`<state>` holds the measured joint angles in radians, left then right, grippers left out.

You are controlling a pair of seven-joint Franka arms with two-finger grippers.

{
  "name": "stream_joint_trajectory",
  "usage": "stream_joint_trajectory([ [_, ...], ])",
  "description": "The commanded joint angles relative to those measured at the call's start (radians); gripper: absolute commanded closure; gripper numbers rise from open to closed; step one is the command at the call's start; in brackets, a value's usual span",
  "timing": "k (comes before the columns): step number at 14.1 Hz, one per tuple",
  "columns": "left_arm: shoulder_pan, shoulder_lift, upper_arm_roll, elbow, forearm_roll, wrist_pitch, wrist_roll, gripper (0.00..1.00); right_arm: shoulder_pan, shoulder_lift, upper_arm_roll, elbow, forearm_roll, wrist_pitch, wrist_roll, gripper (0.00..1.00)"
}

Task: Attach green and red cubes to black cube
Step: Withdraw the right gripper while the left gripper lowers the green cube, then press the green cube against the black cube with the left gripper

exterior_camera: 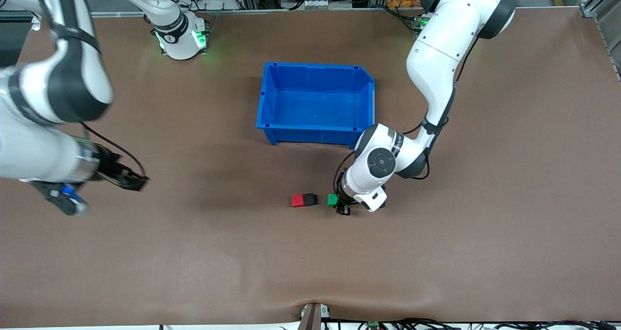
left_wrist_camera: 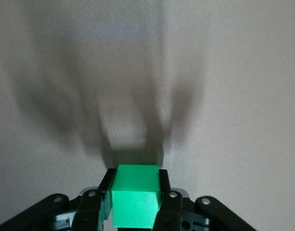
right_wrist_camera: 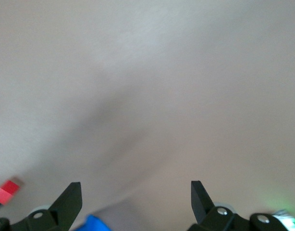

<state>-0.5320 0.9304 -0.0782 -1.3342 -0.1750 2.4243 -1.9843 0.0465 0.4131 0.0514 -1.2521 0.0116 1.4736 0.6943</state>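
Front view of the brown table [exterior_camera: 485, 252] with both arms over it. The left gripper [exterior_camera: 338, 205] is low over the table, its black fingers [left_wrist_camera: 165, 190] clamped on two facing sides of the green cube [exterior_camera: 332, 200], which fills the space between them in the left wrist view [left_wrist_camera: 135, 202]; whether the cube touches the table surface cannot be told. The red cube [exterior_camera: 297, 201] and the black cube [exterior_camera: 309, 199] rest on the table touching face to face, the red one toward the right arm's end. The green cube lies just beside the black cube, toward the left arm's end, with a narrow strip of table between them. All three cubes lie roughly in one row, nearer to the front camera than the blue bin [exterior_camera: 271, 102], which stands near the middle of the table. The right gripper [exterior_camera: 132, 179] is raised over bare table toward the right arm's end, well apart from the cubes, its fingers [right_wrist_camera: 69, 199] spread wide and holding nothing; this arm is moving.
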Motion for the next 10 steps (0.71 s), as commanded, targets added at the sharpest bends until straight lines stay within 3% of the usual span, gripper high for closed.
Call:
stream_joint_trajectory([
  [1,-0.028,0.033,0.020,0.038,-0.008,-0.004,-0.016,1.00,0.003,-0.103,-0.039,-0.030,-0.009,-0.074,-0.160,0.00],
  [4,-0.042,0.036,0.020,0.047,-0.008,-0.004,-0.017,1.00,0.013,-0.199,-0.131,-0.032,-0.002,-0.215,-0.348,0.00],
  [7,-0.072,0.064,0.034,0.082,-0.006,-0.004,-0.054,1.00,0.015,-0.279,-0.212,-0.050,0.005,-0.223,-0.730,0.00],
  [10,-0.111,0.080,0.077,0.095,-0.009,-0.004,-0.073,1.00,0.015,-0.356,-0.231,-0.189,0.016,-0.138,-0.797,0.00],
])
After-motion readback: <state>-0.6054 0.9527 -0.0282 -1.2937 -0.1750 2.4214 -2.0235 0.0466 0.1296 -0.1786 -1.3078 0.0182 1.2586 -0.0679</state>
